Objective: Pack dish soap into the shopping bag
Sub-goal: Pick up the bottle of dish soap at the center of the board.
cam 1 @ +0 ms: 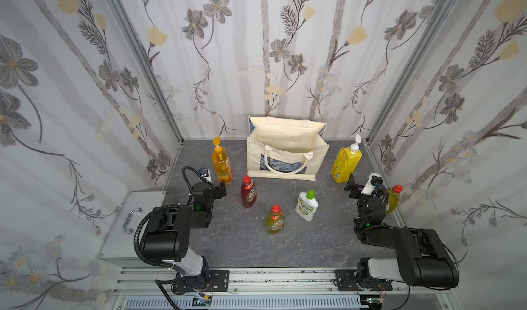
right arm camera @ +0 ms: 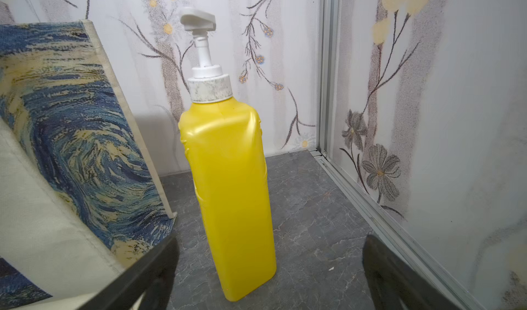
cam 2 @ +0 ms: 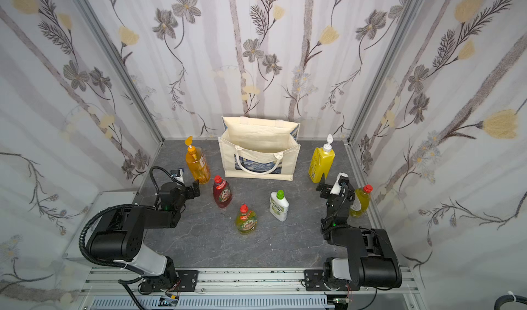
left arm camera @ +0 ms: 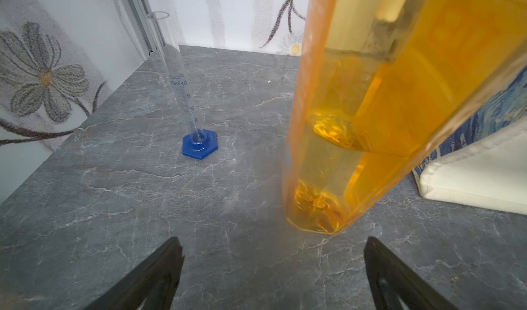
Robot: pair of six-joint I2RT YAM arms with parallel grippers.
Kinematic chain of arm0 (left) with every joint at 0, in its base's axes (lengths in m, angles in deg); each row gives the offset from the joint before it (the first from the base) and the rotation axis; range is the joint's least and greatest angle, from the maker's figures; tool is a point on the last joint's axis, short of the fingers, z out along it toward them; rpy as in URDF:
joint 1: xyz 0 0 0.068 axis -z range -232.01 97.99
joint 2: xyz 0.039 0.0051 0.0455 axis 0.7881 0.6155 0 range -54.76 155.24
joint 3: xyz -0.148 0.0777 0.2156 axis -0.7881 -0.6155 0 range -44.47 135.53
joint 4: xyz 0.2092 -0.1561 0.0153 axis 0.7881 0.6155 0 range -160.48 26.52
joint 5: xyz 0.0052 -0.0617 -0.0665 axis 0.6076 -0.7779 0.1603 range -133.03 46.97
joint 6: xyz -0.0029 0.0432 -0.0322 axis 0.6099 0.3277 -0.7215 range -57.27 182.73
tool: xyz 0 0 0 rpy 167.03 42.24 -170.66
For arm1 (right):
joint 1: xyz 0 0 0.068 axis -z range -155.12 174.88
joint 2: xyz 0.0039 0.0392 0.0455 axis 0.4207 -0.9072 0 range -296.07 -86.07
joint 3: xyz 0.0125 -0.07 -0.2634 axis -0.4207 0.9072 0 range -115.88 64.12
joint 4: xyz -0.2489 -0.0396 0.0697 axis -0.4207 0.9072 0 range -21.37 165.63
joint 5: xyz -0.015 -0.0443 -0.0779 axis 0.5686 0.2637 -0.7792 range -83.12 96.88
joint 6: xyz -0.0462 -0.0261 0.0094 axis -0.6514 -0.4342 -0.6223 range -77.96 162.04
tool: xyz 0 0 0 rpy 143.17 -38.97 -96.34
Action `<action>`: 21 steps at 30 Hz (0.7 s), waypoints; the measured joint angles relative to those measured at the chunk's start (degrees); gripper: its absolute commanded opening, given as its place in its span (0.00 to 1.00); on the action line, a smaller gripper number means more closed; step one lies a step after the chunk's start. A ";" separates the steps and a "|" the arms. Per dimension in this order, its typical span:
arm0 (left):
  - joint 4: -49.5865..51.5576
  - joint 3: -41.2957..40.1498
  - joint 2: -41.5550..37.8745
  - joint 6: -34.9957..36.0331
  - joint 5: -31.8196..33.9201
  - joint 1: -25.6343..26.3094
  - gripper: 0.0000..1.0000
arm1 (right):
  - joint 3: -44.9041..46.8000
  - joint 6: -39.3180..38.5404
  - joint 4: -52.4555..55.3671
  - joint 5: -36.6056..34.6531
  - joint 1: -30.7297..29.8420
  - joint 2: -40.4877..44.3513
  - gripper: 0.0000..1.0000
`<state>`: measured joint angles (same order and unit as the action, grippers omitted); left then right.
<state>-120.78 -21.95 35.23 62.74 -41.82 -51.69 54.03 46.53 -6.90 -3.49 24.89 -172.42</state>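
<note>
Left gripper gapes empty, the upright orange pump bottle just ahead, off-centre toward the shopping bag. Right gripper, equally spread, squarely faces the upright yellow pump bottle.

Shopping bag is standing at back centre, mouth gaping upward, so top entry is looking open. Orange pump bottle is crowding its left wall; yellow pump bottle is standing near its right wall, leaving narrow lanes on both flanks. Graduated cylinder is standing apart from the orange bottle, toward the left back corner. Red bottle, yellow-green bottle and white green-capped bottle are dotting mid-table, well apart — gaps are running between them. Second yellow-green bottle is sitting boxed between the right arm and the side wall frame. Front strip of the table is lying bare.
</note>
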 measured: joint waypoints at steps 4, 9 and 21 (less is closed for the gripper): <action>0.00 -0.04 0.00 0.00 -0.02 0.00 1.00 | 0.00 0.00 0.00 0.00 0.00 0.00 1.00; 0.00 -0.04 0.00 0.00 -0.39 0.00 1.00 | 0.00 0.00 0.02 0.00 0.00 0.00 1.00; 0.00 -0.04 0.00 -0.02 -0.44 -0.07 1.00 | -0.02 0.00 0.02 0.00 0.00 0.00 1.00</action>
<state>-120.78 -21.99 35.23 62.72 -42.26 -51.76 54.01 46.53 -6.88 -3.49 24.89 -172.42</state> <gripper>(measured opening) 0.994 0.998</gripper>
